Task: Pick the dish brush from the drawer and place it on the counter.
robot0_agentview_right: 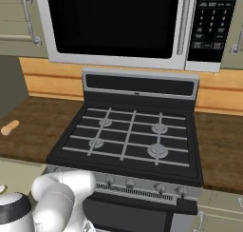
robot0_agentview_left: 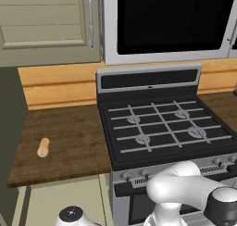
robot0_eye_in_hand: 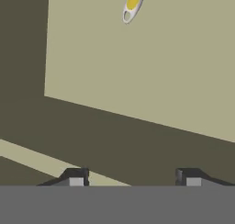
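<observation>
In the hand view I look down into the open drawer, whose pale sage floor [robot0_eye_in_hand: 137, 67] spreads across the upper part of the picture, with a dark inner wall below it. The dish brush [robot0_eye_in_hand: 132, 2] lies on that floor at the top edge; its yellow handle and pale rounded end show, and the rest is cut off by the frame. My gripper [robot0_eye_in_hand: 133, 178] is open, its two dark fingertips [robot0_eye_in_hand: 75, 177] wide apart, well short of the brush and with nothing between them. The dark brown counter [robot0_agentview_left: 69, 137] lies left of the stove.
A stubby tan cylinder [robot0_agentview_left: 43, 147] lies on the counter near its left end, seen also as the cylinder [robot0_agentview_right: 9, 127]. The black gas stove [robot0_agentview_left: 162, 128] stands to the right, a microwave [robot0_agentview_right: 114, 22] above it, and a green upper cabinet [robot0_agentview_left: 46, 26] at top left.
</observation>
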Tool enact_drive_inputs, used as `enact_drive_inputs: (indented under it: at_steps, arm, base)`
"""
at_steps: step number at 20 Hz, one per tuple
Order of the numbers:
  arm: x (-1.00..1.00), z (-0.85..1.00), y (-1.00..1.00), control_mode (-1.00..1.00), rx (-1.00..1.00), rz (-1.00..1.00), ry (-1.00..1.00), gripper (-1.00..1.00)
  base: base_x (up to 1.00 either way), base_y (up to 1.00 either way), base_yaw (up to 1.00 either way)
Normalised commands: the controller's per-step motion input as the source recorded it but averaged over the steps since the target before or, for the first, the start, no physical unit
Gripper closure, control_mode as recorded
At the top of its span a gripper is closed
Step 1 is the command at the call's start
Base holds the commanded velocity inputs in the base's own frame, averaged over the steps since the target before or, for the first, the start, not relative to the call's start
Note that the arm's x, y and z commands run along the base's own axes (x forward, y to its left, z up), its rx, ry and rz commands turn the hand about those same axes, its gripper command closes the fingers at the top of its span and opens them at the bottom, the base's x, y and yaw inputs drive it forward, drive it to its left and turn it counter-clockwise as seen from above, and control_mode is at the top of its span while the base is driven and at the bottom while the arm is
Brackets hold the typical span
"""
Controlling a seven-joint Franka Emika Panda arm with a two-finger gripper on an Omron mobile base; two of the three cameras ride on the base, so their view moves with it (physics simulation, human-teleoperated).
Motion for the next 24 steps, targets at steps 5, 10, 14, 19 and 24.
enact_drive_inputs:
  at_steps: [5, 10, 14, 19, 24]
  arm:
    - [-0.18, 0.00, 0.00, -1.00, 0.00, 0.00, -0.01, -1.00]
    - [0.76, 0.19, -0.17, -1.00, 0.02, -0.02, -0.01, -1.00]
    - [1.00, 0.19, -0.11, -1.00, 0.02, -0.01, -0.01, -1.00]
    - [0.99, -0.03, 0.00, -1.00, 0.00, -0.03, -0.02, -1.00]
    - [0.40, -0.41, 0.14, -1.00, -0.09, -0.05, -0.03, -1.00]
  base:
    - [0.00, 0.00, 0.00]
    - [0.00, 0.00, 0.00]
    - [0.00, 0.00, 0.00]
    - [0.00, 0.00, 0.00]
    - [0.00, 0.00, 0.00]
